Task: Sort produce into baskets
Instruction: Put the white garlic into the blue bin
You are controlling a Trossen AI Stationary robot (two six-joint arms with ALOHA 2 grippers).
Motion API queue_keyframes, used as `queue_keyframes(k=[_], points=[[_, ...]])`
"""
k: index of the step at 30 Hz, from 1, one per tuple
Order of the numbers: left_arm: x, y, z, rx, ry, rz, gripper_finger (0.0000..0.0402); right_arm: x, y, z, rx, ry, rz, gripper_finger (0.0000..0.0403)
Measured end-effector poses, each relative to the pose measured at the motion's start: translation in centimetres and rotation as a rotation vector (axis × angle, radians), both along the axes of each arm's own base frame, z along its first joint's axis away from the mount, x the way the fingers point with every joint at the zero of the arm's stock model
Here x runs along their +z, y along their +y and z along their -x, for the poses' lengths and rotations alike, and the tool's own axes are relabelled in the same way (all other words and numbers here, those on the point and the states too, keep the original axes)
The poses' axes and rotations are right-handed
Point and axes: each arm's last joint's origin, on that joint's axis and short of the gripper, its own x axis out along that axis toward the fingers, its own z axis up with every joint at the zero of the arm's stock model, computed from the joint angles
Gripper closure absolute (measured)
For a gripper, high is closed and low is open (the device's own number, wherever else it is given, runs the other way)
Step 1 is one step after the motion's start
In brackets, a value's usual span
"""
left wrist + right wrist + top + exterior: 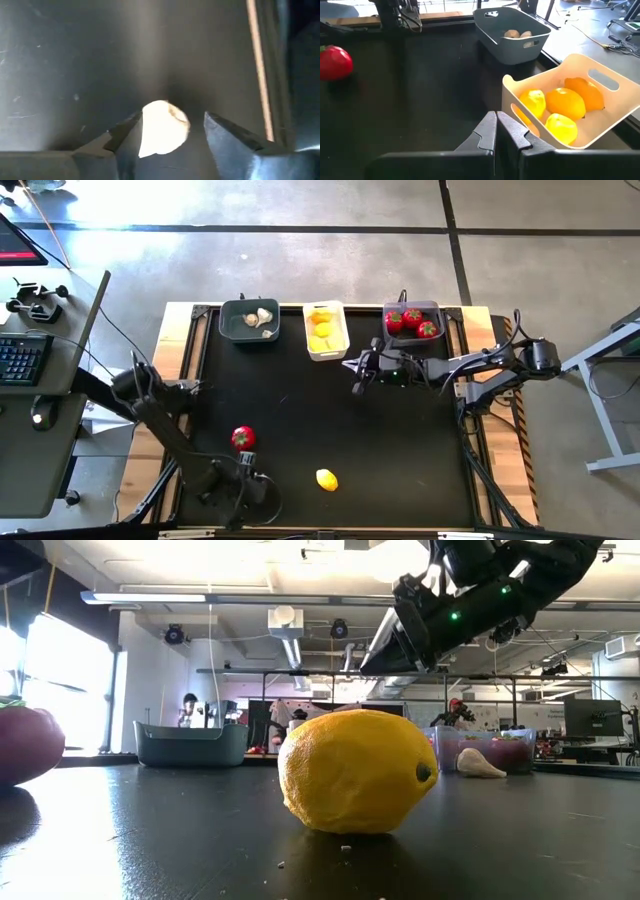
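Between the spread fingers of the left gripper (170, 137) lay a whitish garlic-like piece (162, 127), low on the black table (400, 450). Right gripper (496, 131), fingers pressed together and empty, hovered just beside the narrow white basket (520, 100) of yellow lemons (565, 102). Well apart lay a loose lemon (326, 479) and a red tomato-like piece (243, 437).

Two dark jointed arms, black cables, green indicator lights on the right pincer (358, 376), grey angular fingertips.
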Motion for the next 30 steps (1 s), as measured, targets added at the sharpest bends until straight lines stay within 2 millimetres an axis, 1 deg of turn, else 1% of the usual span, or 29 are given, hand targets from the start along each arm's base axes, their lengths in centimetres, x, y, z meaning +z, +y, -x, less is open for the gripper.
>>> queue_keyframes(k=[3,5,10,17,25,28,30], points=[[-0.3,0.4,-0.2,0.013,0.031,-0.036,0.0177,-0.1,0.0,0.0,0.000,0.014,-0.001,0.0403],[-0.4,0.6,-0.4,0.016,0.041,-0.028,0.0166,-0.2,0.0,0.1,0.000,0.020,-0.002,0.0403],[-0.4,0.7,-0.4,0.007,0.068,-0.013,0.0152,-0.3,0.0,0.1,0.000,0.032,-0.003,0.0403],[-1.9,0.4,-0.5,-0.095,0.108,-0.088,0.0151,-0.4,0.0,0.1,0.000,0.040,-0.004,0.0403],[-3.1,0.3,-0.7,-0.121,0.134,-0.125,0.0152,-0.4,0.0,0.2,0.000,0.041,-0.004,0.0403],[-3.2,0.3,-0.7,-0.129,0.128,-0.132,0.0164,-0.4,0.0,0.2,0.000,0.043,-0.004,0.0403],[-3.2,0.3,-0.7,-0.128,0.120,-0.142,0.0180,-0.4,0.0,0.2,0.000,0.043,-0.004,0.0403]])
